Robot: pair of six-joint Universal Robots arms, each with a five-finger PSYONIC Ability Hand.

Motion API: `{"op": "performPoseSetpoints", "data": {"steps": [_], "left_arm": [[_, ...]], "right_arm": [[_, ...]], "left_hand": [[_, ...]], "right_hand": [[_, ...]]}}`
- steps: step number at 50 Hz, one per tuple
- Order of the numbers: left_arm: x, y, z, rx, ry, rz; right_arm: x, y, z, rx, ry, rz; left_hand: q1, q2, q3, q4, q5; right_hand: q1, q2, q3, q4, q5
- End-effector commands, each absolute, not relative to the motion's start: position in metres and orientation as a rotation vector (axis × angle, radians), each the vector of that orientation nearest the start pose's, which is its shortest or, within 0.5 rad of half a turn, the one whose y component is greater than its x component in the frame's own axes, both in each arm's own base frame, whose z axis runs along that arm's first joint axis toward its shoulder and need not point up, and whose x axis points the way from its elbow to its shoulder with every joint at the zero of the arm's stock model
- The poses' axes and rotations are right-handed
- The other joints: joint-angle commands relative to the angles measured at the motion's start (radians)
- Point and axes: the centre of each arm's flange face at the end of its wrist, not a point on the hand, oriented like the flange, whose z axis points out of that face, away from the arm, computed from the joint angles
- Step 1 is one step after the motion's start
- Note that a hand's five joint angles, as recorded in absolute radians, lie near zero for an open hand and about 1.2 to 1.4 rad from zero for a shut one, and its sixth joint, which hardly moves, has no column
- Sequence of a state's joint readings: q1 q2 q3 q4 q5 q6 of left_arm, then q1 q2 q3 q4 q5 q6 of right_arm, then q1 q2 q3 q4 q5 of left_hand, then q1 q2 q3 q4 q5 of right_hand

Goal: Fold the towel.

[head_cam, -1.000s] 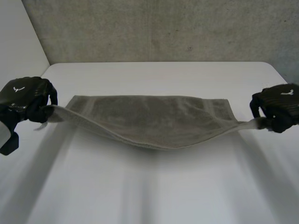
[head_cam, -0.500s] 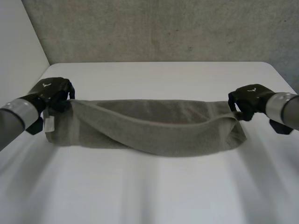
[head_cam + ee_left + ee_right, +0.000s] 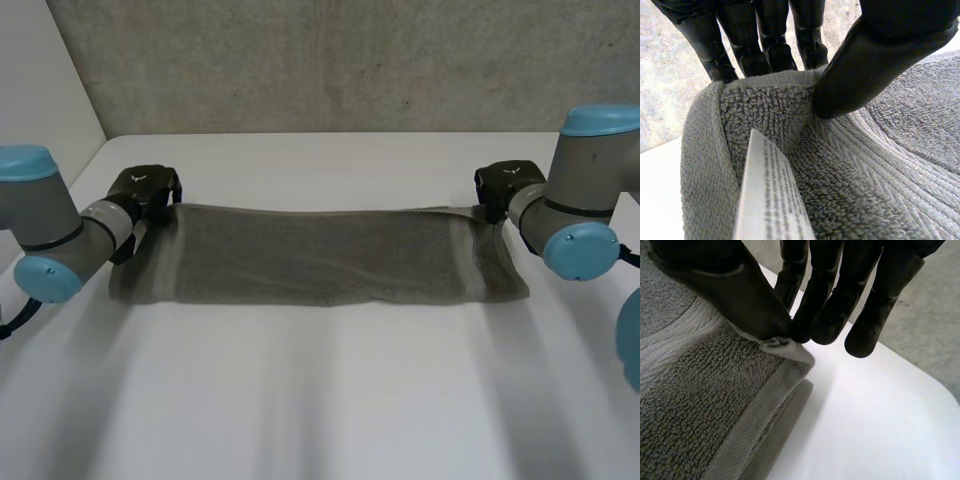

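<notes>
On my remote feed, a white table with rounded far corners stands pushed up against a rough grey concrete wall, which is mottled and marked with small dark specks. A plain white wall meets the concrete at the far left corner and runs alongside the table. I see soft, diffuse light lying across the smooth tabletop, which has a faint sheen.

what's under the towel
The towel lies doubled over on the white table. Under its top layer a second towel layer shows at the corner the right hand pinches. Whatever else lies between or beneath is covered.
</notes>
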State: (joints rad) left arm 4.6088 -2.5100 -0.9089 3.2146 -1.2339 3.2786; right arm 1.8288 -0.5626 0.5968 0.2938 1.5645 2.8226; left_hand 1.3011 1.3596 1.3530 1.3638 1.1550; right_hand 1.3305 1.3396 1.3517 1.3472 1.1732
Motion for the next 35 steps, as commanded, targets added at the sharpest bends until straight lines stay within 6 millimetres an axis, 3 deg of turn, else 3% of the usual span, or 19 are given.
{"op": "performPoseSetpoints", "data": {"steps": [1,15,17,18,19,20,22,26,28,30,31,33,34,35], "left_arm": [[-0.214,-0.459,0.132,0.668,2.512,-2.151],[-0.217,-0.465,0.125,0.653,2.491,-2.156],[-0.220,-0.463,0.124,0.661,2.498,-2.152],[-0.220,-0.463,0.124,0.661,2.498,-2.152],[-0.221,-0.462,0.123,0.665,2.503,-2.150],[-0.222,-0.461,0.124,0.669,2.507,-2.147],[-0.225,-0.459,0.125,0.678,2.508,-2.149],[-0.230,-0.455,0.129,0.695,2.513,-2.150],[-0.230,-0.452,0.140,0.688,2.520,-2.144],[-0.230,-0.451,0.149,0.681,2.516,-2.146],[-0.230,-0.451,0.149,0.681,2.516,-2.146],[-0.228,-0.444,0.165,0.677,2.517,-2.143],[-0.228,-0.444,0.165,0.677,2.517,-2.143],[-0.226,-0.441,0.174,0.676,2.507,-2.152]], "right_arm": [[0.251,-0.440,0.163,-0.715,2.474,-1.920],[0.252,-0.451,0.153,-0.802,2.519,-2.018],[0.253,-0.452,0.148,-0.810,2.525,-2.010],[0.253,-0.452,0.148,-0.810,2.525,-2.010],[0.253,-0.452,0.145,-0.814,2.531,-2.003],[0.253,-0.452,0.145,-0.814,2.531,-2.003],[0.254,-0.452,0.140,-0.836,2.539,-1.996],[0.259,-0.449,0.144,-0.863,2.528,-2.003],[0.262,-0.447,0.151,-0.863,2.517,-2.015],[0.269,-0.441,0.177,-0.846,2.463,-2.071],[0.269,-0.441,0.177,-0.846,2.463,-2.071],[0.270,-0.435,0.208,-0.816,2.408,-2.132],[0.270,-0.435,0.208,-0.816,2.408,-2.132],[0.270,-0.432,0.221,-0.795,2.384,-2.152]], "left_hand": [[0.095,0.037,0.043,0.032,0.067],[0.063,0.005,0.011,0.001,0.035],[-0.360,-0.418,-0.412,-0.422,-0.388],[-0.362,-0.421,-0.414,-0.425,-0.391],[-0.732,-0.790,-0.783,-0.794,-0.760],[-1.096,-1.154,-1.148,-1.158,-1.124],[-1.120,-1.178,-1.172,-1.182,-1.148],[-1.123,-1.181,-1.175,-1.185,-1.151],[-1.123,-1.181,-1.175,-1.185,-1.151],[-1.123,-1.181,-1.175,-1.185,-1.151],[-1.123,-1.181,-1.175,-1.185,-1.151],[-1.120,-1.178,-1.172,-1.183,-1.148],[-1.120,-1.178,-1.172,-1.183,-1.148],[-1.114,-1.173,-1.166,-1.177,-1.143]], "right_hand": [[0.066,0.057,0.045,0.049,0.049],[0.066,0.057,0.045,0.049,0.049],[0.066,0.057,0.045,0.049,0.049],[0.066,0.057,0.045,0.049,0.049],[-0.119,-0.128,-0.140,-0.136,-0.136],[-0.121,-0.130,-0.142,-0.138,-0.138],[-1.156,-1.165,-1.177,-1.173,-1.173],[-1.156,-1.165,-1.177,-1.173,-1.173],[-1.156,-1.165,-1.177,-1.173,-1.173],[-1.156,-1.165,-1.177,-1.173,-1.173],[-1.156,-1.165,-1.177,-1.173,-1.173],[-1.156,-1.165,-1.177,-1.173,-1.173],[-1.156,-1.165,-1.177,-1.173,-1.173],[-1.156,-1.165,-1.177,-1.173,-1.173]]}}
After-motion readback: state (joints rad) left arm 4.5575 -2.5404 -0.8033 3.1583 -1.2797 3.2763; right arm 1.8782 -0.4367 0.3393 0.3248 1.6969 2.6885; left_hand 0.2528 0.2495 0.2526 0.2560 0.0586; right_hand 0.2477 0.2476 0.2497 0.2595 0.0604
